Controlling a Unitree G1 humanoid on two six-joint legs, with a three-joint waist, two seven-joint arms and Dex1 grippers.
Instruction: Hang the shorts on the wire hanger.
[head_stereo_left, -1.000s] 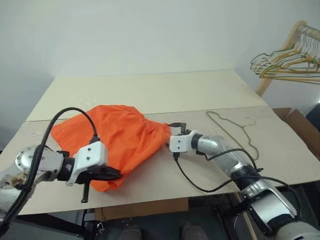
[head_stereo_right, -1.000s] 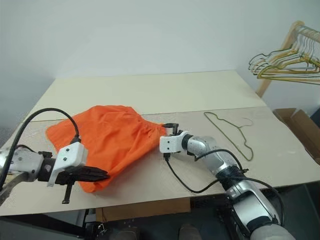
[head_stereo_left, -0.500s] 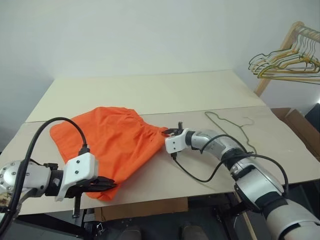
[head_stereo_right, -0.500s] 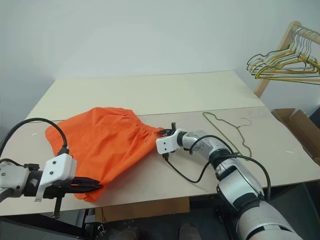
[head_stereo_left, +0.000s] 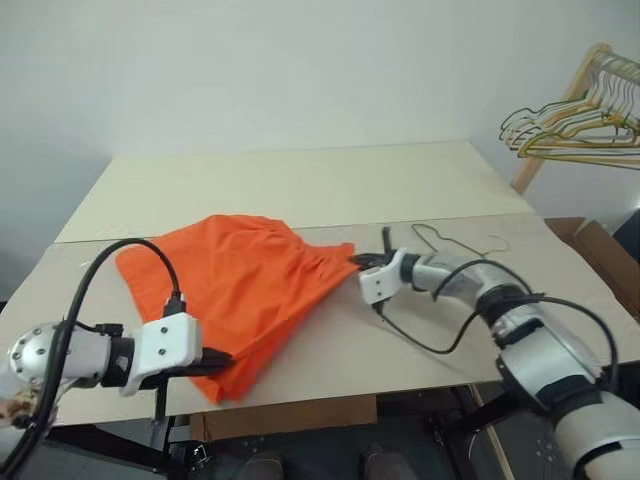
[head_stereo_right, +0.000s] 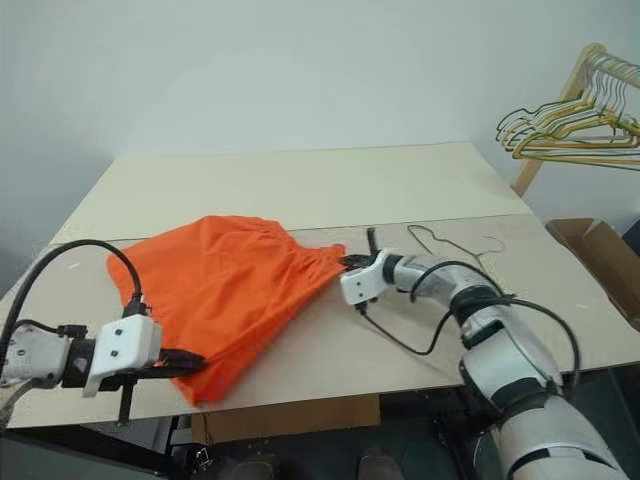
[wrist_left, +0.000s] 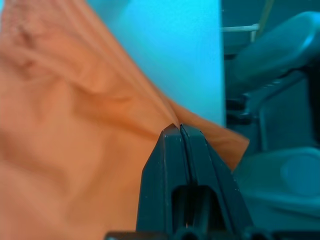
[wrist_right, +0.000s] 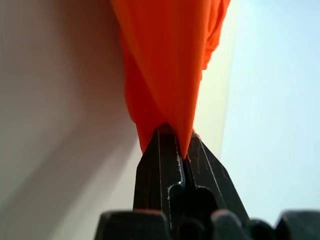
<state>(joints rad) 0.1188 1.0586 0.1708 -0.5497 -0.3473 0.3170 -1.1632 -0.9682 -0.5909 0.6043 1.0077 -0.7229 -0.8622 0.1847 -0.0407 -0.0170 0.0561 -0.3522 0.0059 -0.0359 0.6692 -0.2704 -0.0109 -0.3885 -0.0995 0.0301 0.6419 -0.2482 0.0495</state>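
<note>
Stretching the shorts (head_stereo_left: 245, 280) over the table (head_stereo_left: 300, 180), left tool (head_stereo_left: 222, 358) and right tool (head_stereo_left: 358, 261) both clamped on them

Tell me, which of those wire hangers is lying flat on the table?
The single dull grey wire hanger, lying just past the right gripper, which pinches the orange shorts. The gold and green hangers hang bunched on a wooden rack beside the table.

The shorts (head_stereo_left: 240, 285) are matt orange cloth, creased between both grippers. The table (head_stereo_left: 300, 180) beyond them is smooth, pale, matt board.
</note>
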